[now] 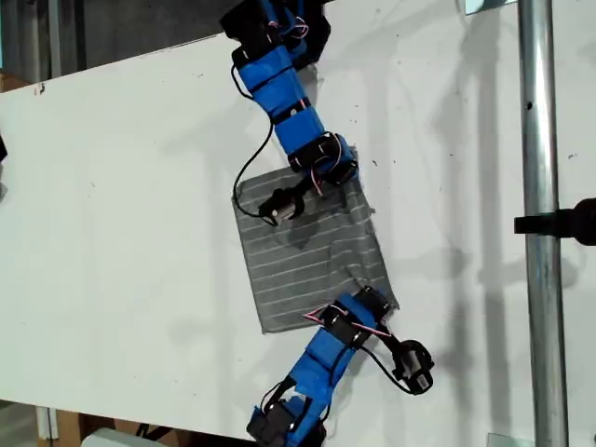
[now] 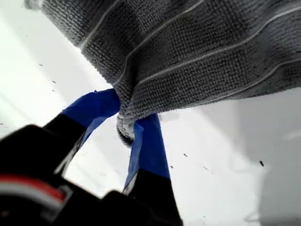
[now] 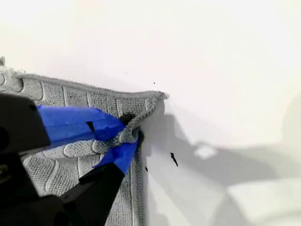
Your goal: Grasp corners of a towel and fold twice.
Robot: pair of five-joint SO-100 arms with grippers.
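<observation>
The grey striped towel [image 1: 303,251] lies mostly flat on the white table [image 1: 121,233]. In the exterior view, my first gripper [image 1: 377,300] comes from the lower arm and is shut on the towel's lower right corner. In the first wrist view that gripper [image 2: 127,122] pinches the bunched corner, and the towel [image 2: 197,47] rises off the table behind it. My second gripper [image 1: 349,175], on the upper arm, is shut on the towel's upper right corner. In the second wrist view it [image 3: 129,134] grips a fold of the towel [image 3: 70,96] just inside the corner [image 3: 160,95].
A vertical metal pole [image 1: 540,223] with a black clamp [image 1: 568,222] stands at the exterior view's right. The table's near edge [image 1: 140,421] runs along the bottom of that view. A black cable [image 1: 247,172] loops beside the upper arm.
</observation>
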